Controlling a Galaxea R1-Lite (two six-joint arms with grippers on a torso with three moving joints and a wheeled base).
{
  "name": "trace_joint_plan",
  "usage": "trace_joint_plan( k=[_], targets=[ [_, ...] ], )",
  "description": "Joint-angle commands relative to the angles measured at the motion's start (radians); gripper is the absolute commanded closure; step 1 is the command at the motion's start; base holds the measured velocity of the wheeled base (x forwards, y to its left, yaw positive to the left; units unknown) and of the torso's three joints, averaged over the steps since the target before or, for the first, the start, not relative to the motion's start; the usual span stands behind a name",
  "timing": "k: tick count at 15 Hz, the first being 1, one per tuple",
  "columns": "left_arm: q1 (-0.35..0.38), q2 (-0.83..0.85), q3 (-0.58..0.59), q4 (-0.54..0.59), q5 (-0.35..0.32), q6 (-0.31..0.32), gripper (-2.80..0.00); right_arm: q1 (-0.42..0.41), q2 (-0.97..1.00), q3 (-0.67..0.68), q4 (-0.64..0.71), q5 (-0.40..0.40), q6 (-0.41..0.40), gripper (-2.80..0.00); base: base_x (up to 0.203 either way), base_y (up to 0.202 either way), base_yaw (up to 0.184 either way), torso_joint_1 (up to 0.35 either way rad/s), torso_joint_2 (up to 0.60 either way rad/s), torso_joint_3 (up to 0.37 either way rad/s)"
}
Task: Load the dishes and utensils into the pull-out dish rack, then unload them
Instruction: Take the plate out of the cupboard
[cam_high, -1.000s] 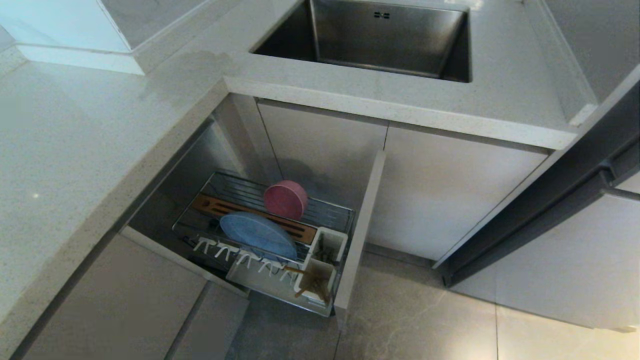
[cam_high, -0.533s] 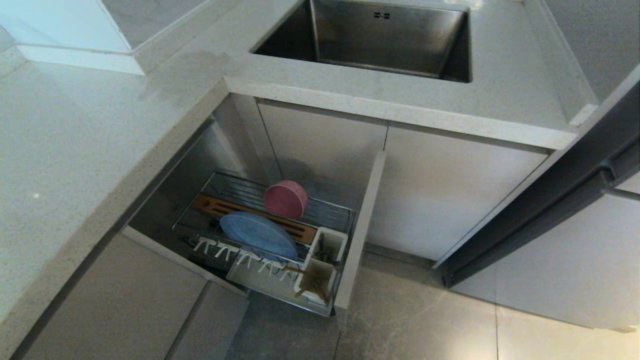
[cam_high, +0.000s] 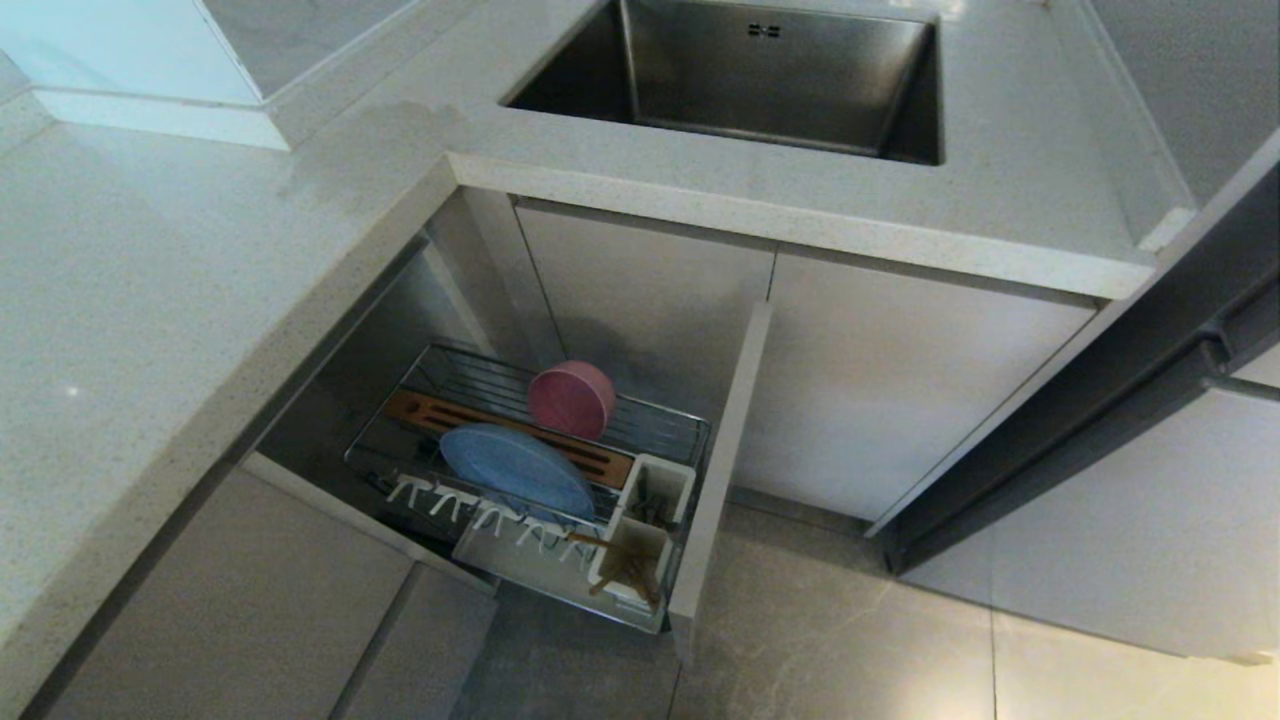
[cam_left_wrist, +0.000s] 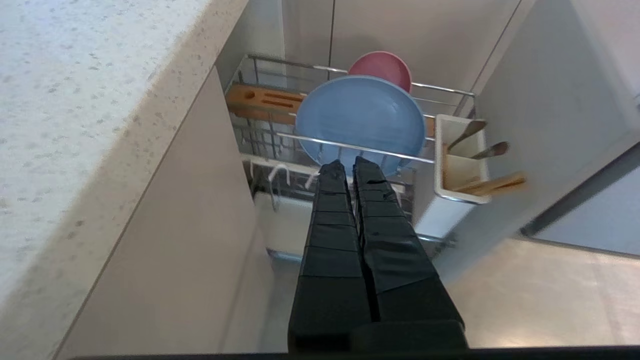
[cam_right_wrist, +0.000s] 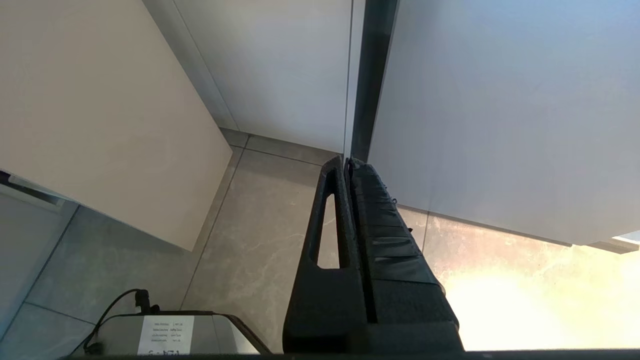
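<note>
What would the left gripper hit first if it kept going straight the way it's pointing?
Probably the blue plate standing in the dish rack: the shut left gripper points at its lower edge, though the rack's front wire may come first; depth is unclear.

the rack (cam_high: 655, 425) stands pulled out of the cabinet under the counter (cam_high: 150, 300), low and left of the sink (cam_high: 760, 80). the plate (cam_high: 515, 470) stands on edge in the rack, in front of the wooden strip (cam_high: 430, 410). the bowl (cam_high: 572, 398) stands on edge behind the plate, against the back wires. two cups (cam_high: 660, 490) sit at the rack's right end, just beside the front panel (cam_high: 720, 470). the chopsticks (cam_high: 625, 572) lean in the nearer cup, the spoon (cam_left_wrist: 467, 134) in the farther one.
</note>
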Motion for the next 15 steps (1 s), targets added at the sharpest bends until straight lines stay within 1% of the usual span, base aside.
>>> trace_joint_plan(
  k=[1, 2, 5, 7, 9, 10, 12, 13, 15],
  targets=[
    [0.0, 0.0, 0.086, -0.06, 0.016, 0.018, 0.0, 0.0, -0.001, 0.0, 0.0, 0.0, 0.0, 0.0, 0.0, 0.0, 0.0, 0.0, 0.0, 0.0],
    [0.0, 0.0, 0.085, -0.013, 0.029, 0.025, 0.0, 0.0, -0.001, 0.0, 0.0, 0.0, 0.0, 0.0, 0.0, 0.0, 0.0, 0.0, 0.0, 0.0],
    [0.0, 0.002, 0.086, -0.013, 0.038, 0.012, 0.0, 0.0, -0.001, 0.0, 0.0, 0.0, 0.0, 0.0, 0.0, 0.0, 0.0, 0.0, 0.0, 0.0],
    [0.0, 0.002, 0.086, -0.006, 0.061, -0.047, 0.0, 0.0, -0.001, 0.0, 0.0, 0.0, 0.0, 0.0, 0.0, 0.0, 0.0, 0.0, 0.0, 0.0],
    [0.0, 0.001, 0.086, -0.002, 0.071, -0.081, 0.0, 0.0, -0.001, 0.0, 0.0, 0.0, 0.0, 0.0, 0.0, 0.0, 0.0, 0.0, 0.0, 0.0],
    [0.0, 0.0, 0.086, -0.001, 0.078, -0.088, 0.0, 0.0, -0.001, 0.0, 0.0, 0.0, 0.0, 0.0, 0.0, 0.0, 0.0, 0.0, 0.0, 0.0],
    [0.0, 0.0, 0.086, -0.004, 0.08, -0.081, 0.0, 0.0, -0.001, 0.0, 0.0, 0.0, 0.0, 0.0, 0.0, 0.0, 0.0, 0.0, 0.0, 0.0],
    [0.0, 0.001, 0.086, -0.005, 0.077, -0.066, 0.0, 0.0, -0.001, 0.0, 0.0, 0.0, 0.0, 0.0, 0.0, 0.0, 0.0, 0.0, 0.0, 0.0],
    [0.0, 0.0, 0.086, -0.004, 0.08, -0.066, 0.0, 0.0, -0.001, 0.0, 0.0, 0.0, 0.0, 0.0, 0.0, 0.0, 0.0, 0.0, 0.0, 0.0]
  ],
)
